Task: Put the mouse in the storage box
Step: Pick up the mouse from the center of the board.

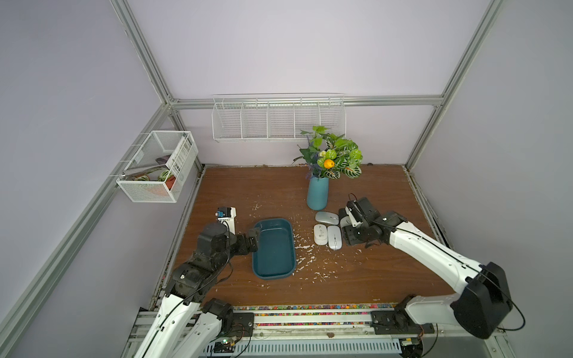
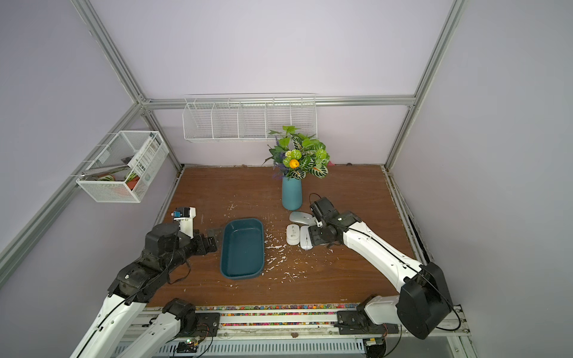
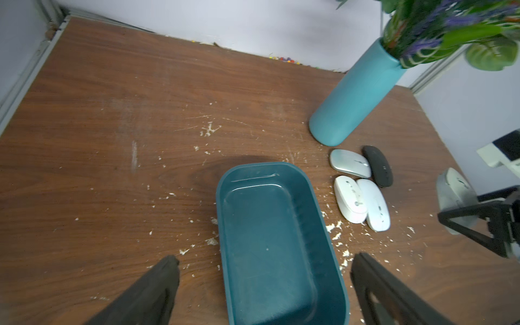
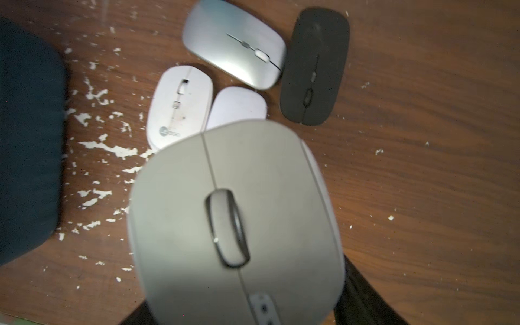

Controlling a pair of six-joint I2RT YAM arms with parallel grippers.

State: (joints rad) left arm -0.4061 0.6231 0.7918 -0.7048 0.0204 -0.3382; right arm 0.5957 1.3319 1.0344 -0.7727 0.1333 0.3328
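Across the brown table [image 1: 372,272], flecked with white chips, the teal box [image 1: 274,248] lies near the middle, its long side running front to back. Behind it to the right stands the vase [image 1: 317,193] of greenery. By the box's left side the left end effector [image 1: 253,239] hovers, fingers spread wide. Right of the box the right end effector [image 1: 347,229] pinches the grey mouse [image 4: 236,225] by its sides, lifted off the table, with four other mice [image 3: 350,198] lying close together between it and the box.

The grey mouse [image 4: 180,213] hides part of a white mouse [image 4: 239,104].
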